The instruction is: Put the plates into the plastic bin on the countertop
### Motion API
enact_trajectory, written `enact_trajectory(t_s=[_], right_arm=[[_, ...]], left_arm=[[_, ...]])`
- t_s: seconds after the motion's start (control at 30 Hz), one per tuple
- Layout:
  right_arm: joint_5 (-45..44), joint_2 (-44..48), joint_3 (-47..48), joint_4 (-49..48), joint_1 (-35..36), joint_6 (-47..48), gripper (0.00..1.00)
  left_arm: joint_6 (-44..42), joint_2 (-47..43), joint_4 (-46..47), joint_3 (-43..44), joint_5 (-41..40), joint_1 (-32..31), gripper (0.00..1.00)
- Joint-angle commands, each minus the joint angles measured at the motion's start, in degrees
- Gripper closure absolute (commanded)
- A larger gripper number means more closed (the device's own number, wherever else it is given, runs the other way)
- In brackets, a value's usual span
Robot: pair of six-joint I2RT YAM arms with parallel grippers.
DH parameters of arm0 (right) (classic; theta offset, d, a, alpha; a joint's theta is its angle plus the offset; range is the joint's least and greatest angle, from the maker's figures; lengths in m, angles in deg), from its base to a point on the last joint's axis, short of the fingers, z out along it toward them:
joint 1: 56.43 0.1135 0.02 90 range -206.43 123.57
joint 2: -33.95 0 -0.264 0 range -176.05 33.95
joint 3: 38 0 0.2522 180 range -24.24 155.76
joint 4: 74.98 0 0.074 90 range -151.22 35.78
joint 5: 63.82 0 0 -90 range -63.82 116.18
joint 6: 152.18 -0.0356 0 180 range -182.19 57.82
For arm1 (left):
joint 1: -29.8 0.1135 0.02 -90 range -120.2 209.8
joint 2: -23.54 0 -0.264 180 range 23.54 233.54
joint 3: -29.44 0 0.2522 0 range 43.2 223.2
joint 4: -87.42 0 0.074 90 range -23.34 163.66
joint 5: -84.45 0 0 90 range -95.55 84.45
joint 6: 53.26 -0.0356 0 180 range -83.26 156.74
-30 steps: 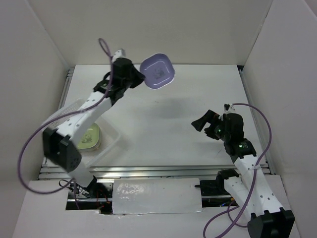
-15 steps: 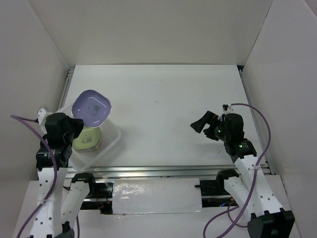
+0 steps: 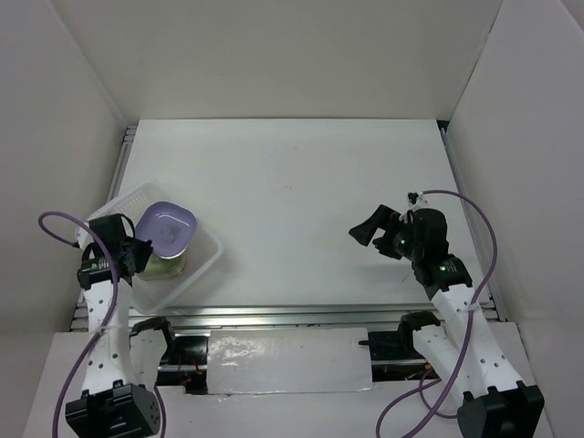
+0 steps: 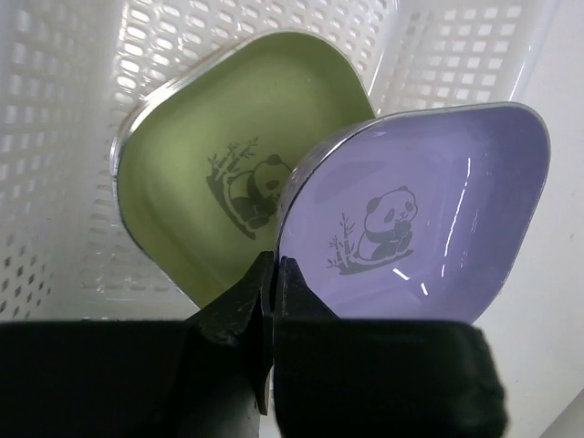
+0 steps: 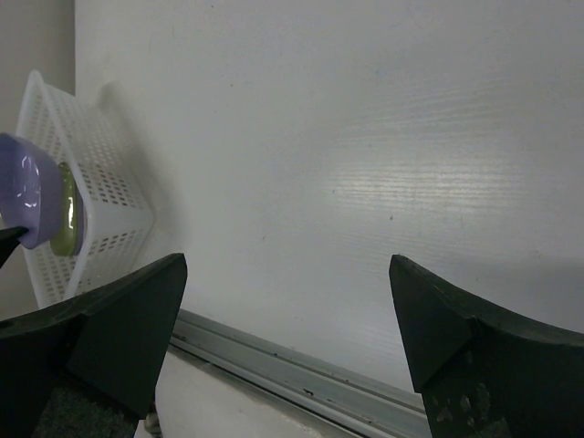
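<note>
Two plates counted: one purple plate [image 3: 167,225], one green plate [image 3: 167,265]. One plastic bin [image 3: 213,250], one countertop [image 3: 310,173], two arms.

Left arm folded close at the lower left of the top view, forearm rising from the base, wrist bent toward the right. Left gripper [image 3: 137,255] clenched on the near edge of the purple plate, fingers pinched thin over the rim in the wrist view.

Right arm up from the lower right, elbow bent, right gripper [image 3: 370,228] aimed left above bare countertop, well apart from the bin. Jaws spread wide, grasping nothing.

Purple plate held above the bin at the left of the top view, tilted, hollow face and panda print up and toward the wrist camera. Overlaps the right corner of the green plate; touching or not, cannot tell. Rounded-square, so no clear long axis.

Green plate flat on the bin floor, face up. Bin on the countertop's left edge, long side running from upper left to lower right.
</note>
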Motion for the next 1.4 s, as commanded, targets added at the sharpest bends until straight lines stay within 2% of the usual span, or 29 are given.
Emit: enact_trajectory(t_s=[0.0,0.17,0.3,0.47,0.6,0.73,0.77,0.8,0.83,0.87,0.9,1.13,1.2,1.23,1.27,1.3,1.33,1.37], right_arm=[[0.72,-0.70,2.76,-0.21,0.60,1.06,0.00],[1.34,-1.23,3.11,-1.27,1.22,0.36,0.00],[1.08,-1.14,3.81,-1.10,2.53,-0.26,0.00],[0.11,-1.23,5.92,0.31,4.90,-0.26,0.00],[-1.03,-1.23,8.11,1.54,6.66,-0.70,0.00],[-2.61,-0.36,8.56,2.51,8.07,-0.70,0.00],[-2.79,-0.27,8.56,2.77,8.42,-0.44,0.00],[-2.88,-0.18,8.56,2.86,8.60,-0.44,0.00],[-2.97,-0.18,8.56,2.95,8.69,-0.44,0.00],[-2.71,0.00,8.47,2.95,8.78,-0.44,0.00],[-2.53,-0.09,8.56,2.95,8.95,-0.35,0.00],[-4.37,0.00,11.10,5.05,10.53,1.40,0.00],[-6.56,0.87,13.56,7.77,10.88,2.28,0.00],[-10.05,1.23,14.61,10.48,11.58,2.81,0.00],[-12.09,2.45,17.58,12.34,11.94,3.34,0.00],[-14.11,2.98,19.35,14.01,12.46,4.21,0.00],[-16.48,3.68,21.02,17.59,13.51,4.74,0.00],[-21.29,4.91,24.78,19.72,14.13,5.10,0.00]], left_arm=[[-1.55,-2.27,-0.31,2.86,-0.01,2.39,1.00],[4.68,-12.11,-8.75,2.70,-4.59,3.18,1.00],[10.39,-22.56,-7.88,-1.43,-5.65,3.27,1.00],[16.99,-26.79,-13.15,-1.70,-8.29,3.18,1.00],[23.39,-27.78,-13.24,-3.54,-7.50,3.27,1.00],[25.96,-26.72,-10.96,-6.18,-3.90,3.27,1.00],[25.88,-26.81,-10.26,-7.23,-2.15,3.27,0.94],[25.87,-26.81,-9.73,-7.41,-1.53,3.18,0.63],[26.31,-26.81,-10.68,-7.42,-1.35,3.18,0.38],[26.75,-26.72,-11.65,-6.81,-1.78,3.18,0.24],[26.75,-26.81,-12.10,-6.28,-2.13,3.27,0.01],[22.29,-27.25,-14.92,2.94,-8.11,3.09,0.01],[13.08,-25.76,-10.54,7.60,-6.81,3.09,0.01],[9.21,-22.62,-5.12,10.22,-4.53,3.09,0.01],[-0.92,-19.89,-2.20,11.90,3.15,3.09,0.01],[-5.80,-13.16,-1.21,14.01,6.53,3.09,0.01],[-14.29,-9.53,-2.25,19.51,10.05,3.09,0.01],[-18.38,-6.01,-5.04,22.26,13.04,3.09,0.01]])
